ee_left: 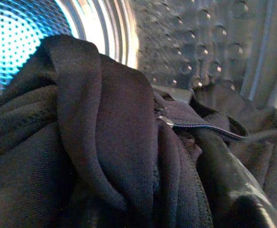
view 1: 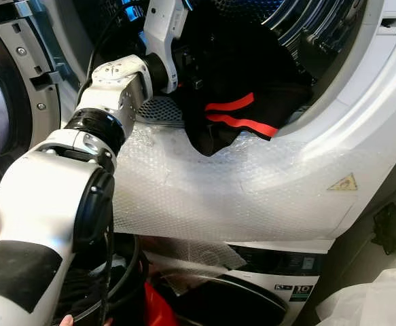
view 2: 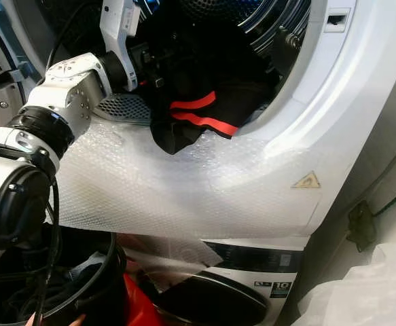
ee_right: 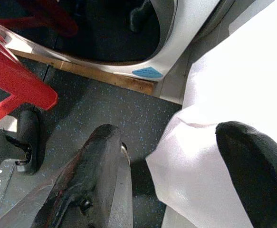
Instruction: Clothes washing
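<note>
One arm is doing the work: the left arm [view 1: 109,95] is reaching from the left side up into the mouth of the washing machine [view 1: 361,136], its wrist going in over the bubble wrap [view 1: 204,183] taped across the machine's front. The left gripper is buried among the clothes, so whether its fingers are spread or pinching cloth cannot be told. The black garment with red stripes [view 1: 235,115] is hanging half out of the drum, its lower fold drooping over the door rim onto the bubble wrap, while the left wrist view is looking across bunched dark fabric [ee_left: 95,142] with a zipper [ee_left: 200,126] lying inside the lit drum [ee_left: 186,38]. Loading appears to be the step in hand, and not finished. Next, the hanging fold probably needs pushing deeper so nothing is trailing over the rim. Further right and low, the right gripper [ee_right: 176,175] is hanging idle above the floor, fingers spread, beside a white bag [ee_right: 238,80].
</note>
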Motion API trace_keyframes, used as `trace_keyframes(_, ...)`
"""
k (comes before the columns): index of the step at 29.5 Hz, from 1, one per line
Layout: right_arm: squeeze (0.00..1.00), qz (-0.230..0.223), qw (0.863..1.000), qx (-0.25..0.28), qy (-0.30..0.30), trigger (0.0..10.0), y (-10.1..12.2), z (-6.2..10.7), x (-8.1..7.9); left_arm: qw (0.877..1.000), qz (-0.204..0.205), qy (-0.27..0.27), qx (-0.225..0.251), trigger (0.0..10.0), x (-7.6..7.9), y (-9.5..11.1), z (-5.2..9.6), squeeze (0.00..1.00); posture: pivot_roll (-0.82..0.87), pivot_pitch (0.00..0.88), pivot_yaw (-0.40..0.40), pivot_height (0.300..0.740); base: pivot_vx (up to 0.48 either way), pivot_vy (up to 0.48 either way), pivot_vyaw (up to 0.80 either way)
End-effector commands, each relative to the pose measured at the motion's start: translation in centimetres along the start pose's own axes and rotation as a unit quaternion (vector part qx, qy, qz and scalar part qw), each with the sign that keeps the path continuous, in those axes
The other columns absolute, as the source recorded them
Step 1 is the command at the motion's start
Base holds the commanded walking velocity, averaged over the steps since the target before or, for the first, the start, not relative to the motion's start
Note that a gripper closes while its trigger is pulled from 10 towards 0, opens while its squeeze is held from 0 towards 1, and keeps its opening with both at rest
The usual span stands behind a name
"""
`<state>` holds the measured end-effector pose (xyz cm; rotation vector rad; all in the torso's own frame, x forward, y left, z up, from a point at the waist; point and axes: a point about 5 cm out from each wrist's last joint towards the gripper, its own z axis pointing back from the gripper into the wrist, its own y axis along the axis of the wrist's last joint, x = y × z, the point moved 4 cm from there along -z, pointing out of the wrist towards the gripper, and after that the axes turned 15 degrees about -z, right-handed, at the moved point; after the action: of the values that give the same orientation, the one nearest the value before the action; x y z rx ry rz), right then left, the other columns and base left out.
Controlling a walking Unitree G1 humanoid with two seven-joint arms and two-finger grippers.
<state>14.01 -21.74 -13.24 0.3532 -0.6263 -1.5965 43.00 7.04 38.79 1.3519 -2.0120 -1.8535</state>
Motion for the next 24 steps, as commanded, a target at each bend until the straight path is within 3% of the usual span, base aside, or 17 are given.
trace_keyframes(1,0.00,0.004,1.000,-0.023,0.008,10.0,-1.1,0.2,-0.7,0.999,-0.001,-0.027,-0.023,10.0,0.1,-0.9,0.8,1.00,-0.14,0.000,0.103,0.740,0.000,0.000,0.00)
trace_keyframes(5,0.00,0.003,1.000,-0.018,0.014,10.0,-0.6,0.0,-1.2,0.995,-0.029,-0.080,-0.049,10.0,1.0,-1.8,1.2,1.00,-0.12,0.000,0.104,0.740,0.000,0.000,0.00)
trace_keyframes(10,0.00,0.002,1.000,-0.019,0.019,10.0,-0.5,0.0,-1.7,0.990,-0.086,-0.085,-0.078,10.0,1.0,-2.2,1.3,1.00,-0.10,0.000,0.107,0.740,0.000,0.000,0.00)
trace_keyframes(16,0.00,0.002,1.000,-0.020,0.022,10.0,-0.4,0.0,-2.1,0.988,-0.085,-0.111,-0.069,10.0,1.3,-2.0,1.4,1.00,-0.09,0.000,0.111,0.740,0.000,0.000,0.00)
trace_keyframes(20,0.00,0.002,0.999,-0.021,0.026,10.0,-0.3,-0.1,-2.6,0.987,-0.085,-0.130,-0.051,10.0,1.5,-1.5,1.6,1.00,-0.08,0.000,0.116,0.740,0.000,0.000,0.00)
trace_keyframes(24,0.00,0.003,0.999,-0.019,0.037,10.0,0.2,-0.2,-3.6,0.992,-0.089,-0.079,0.048,10.0,0.0,2.4,1.7,1.00,-0.05,0.000,0.129,0.740,0.000,0.000,0.00)
